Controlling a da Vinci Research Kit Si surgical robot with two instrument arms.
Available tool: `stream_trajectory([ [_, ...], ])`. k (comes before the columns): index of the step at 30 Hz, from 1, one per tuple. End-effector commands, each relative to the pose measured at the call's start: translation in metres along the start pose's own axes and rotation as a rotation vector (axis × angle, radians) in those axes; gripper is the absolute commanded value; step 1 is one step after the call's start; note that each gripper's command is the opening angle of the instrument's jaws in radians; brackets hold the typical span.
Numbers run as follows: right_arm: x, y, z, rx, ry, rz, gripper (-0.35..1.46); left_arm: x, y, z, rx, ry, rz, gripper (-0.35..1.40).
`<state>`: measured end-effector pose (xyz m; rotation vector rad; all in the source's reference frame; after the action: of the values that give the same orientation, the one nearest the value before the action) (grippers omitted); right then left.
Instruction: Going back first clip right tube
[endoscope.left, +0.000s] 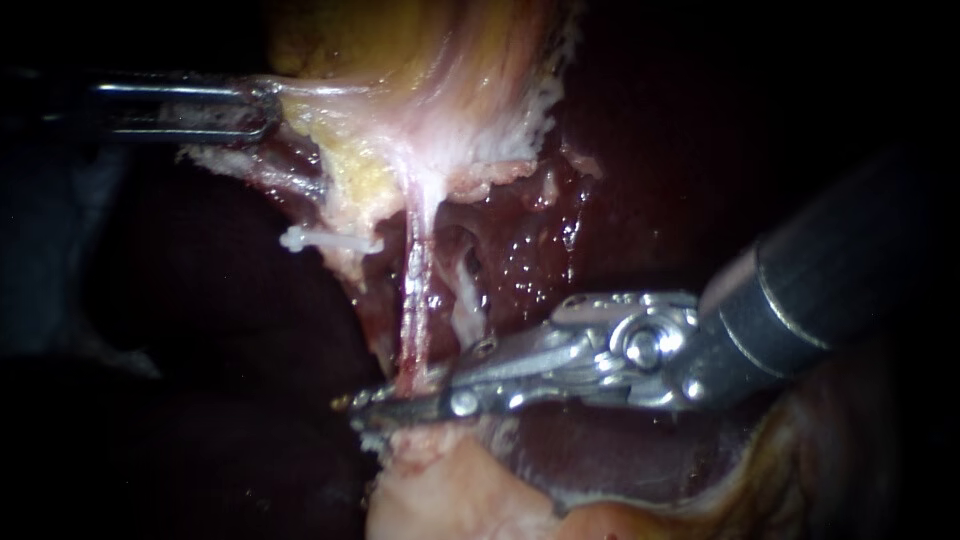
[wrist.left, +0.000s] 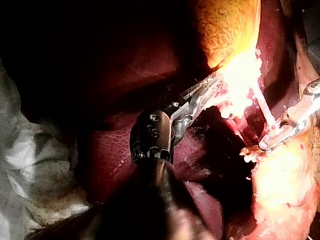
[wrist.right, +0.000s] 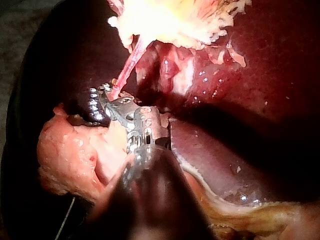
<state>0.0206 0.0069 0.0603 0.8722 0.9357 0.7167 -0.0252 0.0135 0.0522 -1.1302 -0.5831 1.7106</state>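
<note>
The left instrument has its pincer clamped on the gallbladder edge. The right instrument holds its pincer closed on the base of the tube. A clip sits near, left of the tube.

Two instruments, one white clip.

Liver: dark red, wet sheen, fills most of the background. Gallbladder: yellowish, pulled taut, with a ragged pale fringe along its lower edge. Pale pink tissue lump sits low in the endoscope view. Crumpled whitish material beside the liver, possibly a drape.
</note>
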Motion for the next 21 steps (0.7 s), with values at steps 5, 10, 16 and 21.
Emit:
stream_trajectory([
  [5, 0.0000, 0.0001, 0.0000, 0.002, 0.002, 0.000, -0.35, 0.0000, 0.0000, 0.0000, 0.000, 0.000, 0.000, -0.35],
  [10, -0.0004, 0.0002, 0.0002, 0.018, 0.006, -0.003, -0.27, 0.0000, 0.0000, 0.0000, 0.000, 0.000, 0.000, -0.35],
  [16, -0.0014, 0.0011, 0.0015, 0.065, 0.067, -0.016, 0.42, 0.0000, 0.0000, 0.0000, 0.000, 0.000, 0.000, -0.35],
  [21, -0.0025, 0.0021, 0.0028, 0.072, 0.065, -0.028, 0.48, 0.0000, 0.0000, -0.0001, 0.000, 0.000, 0.000, -0.35],
])
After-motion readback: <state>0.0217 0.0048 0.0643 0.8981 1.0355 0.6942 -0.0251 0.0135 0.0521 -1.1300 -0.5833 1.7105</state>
